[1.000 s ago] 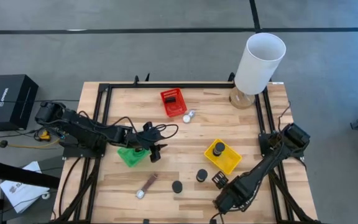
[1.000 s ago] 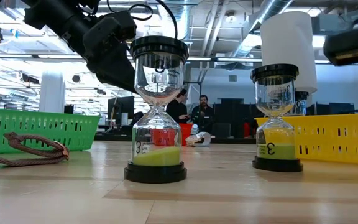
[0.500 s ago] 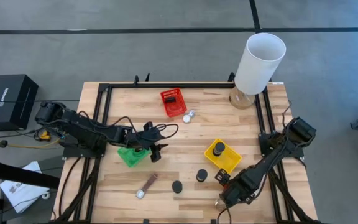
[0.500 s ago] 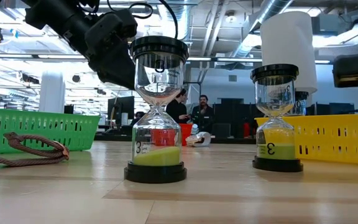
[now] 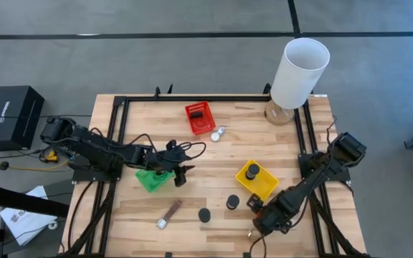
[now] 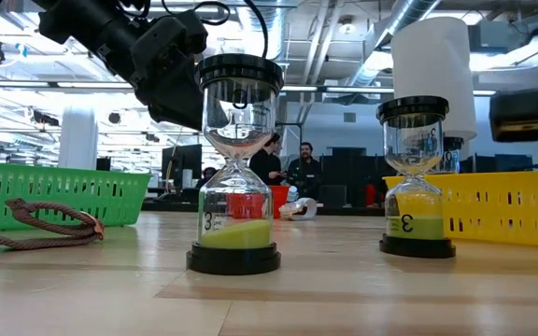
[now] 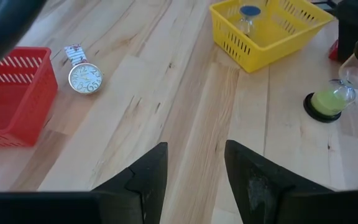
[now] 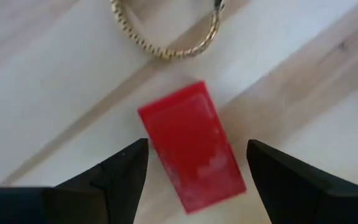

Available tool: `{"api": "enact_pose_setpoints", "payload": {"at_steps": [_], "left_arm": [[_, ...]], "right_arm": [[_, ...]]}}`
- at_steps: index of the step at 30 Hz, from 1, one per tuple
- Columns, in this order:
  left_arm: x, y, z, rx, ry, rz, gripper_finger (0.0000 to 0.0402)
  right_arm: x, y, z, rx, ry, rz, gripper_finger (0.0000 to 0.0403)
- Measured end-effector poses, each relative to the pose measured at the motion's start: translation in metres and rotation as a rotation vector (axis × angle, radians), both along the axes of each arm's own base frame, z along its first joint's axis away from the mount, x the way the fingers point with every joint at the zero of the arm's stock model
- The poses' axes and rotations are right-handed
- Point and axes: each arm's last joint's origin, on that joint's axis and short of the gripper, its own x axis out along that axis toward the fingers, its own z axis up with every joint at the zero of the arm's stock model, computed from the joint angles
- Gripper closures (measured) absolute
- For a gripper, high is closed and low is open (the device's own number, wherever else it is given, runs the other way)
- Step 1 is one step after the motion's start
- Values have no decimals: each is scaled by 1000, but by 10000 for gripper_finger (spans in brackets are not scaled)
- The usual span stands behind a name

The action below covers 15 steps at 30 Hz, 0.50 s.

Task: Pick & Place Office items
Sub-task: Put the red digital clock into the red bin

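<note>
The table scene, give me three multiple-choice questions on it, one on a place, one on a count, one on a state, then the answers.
1. Where does the wristwatch with the white dial lie?
A. beside the red basket
B. inside the yellow basket
C. under the white lamp

2. How many plastic baskets stand on the table?
A. two
B. three
C. four

3. How are the right gripper's jaws?
A. shut on the red block
B. open over the red block
C. shut on a gold bracelet

Answers: 1 A, the watch rests just off the red basket's corner. 2 B, red, yellow and the green basket. 3 B, both fingers stand apart either side of the block.
</note>
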Motion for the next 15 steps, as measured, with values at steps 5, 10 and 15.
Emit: {"api": "enact_pose_setpoints", "payload": {"at_steps": [5, 10, 15], "left_arm": [[0, 0, 0, -1, -6, 0, 247], [1, 0, 1, -2, -11, 0, 247], [1, 0, 1, 33, -4, -26, 247]], "right_arm": [[-2, -1, -7, 39, -32, 51, 139], [0, -3, -8, 38, -35, 87, 142], [1, -5, -8, 42, -28, 76, 179]]}}
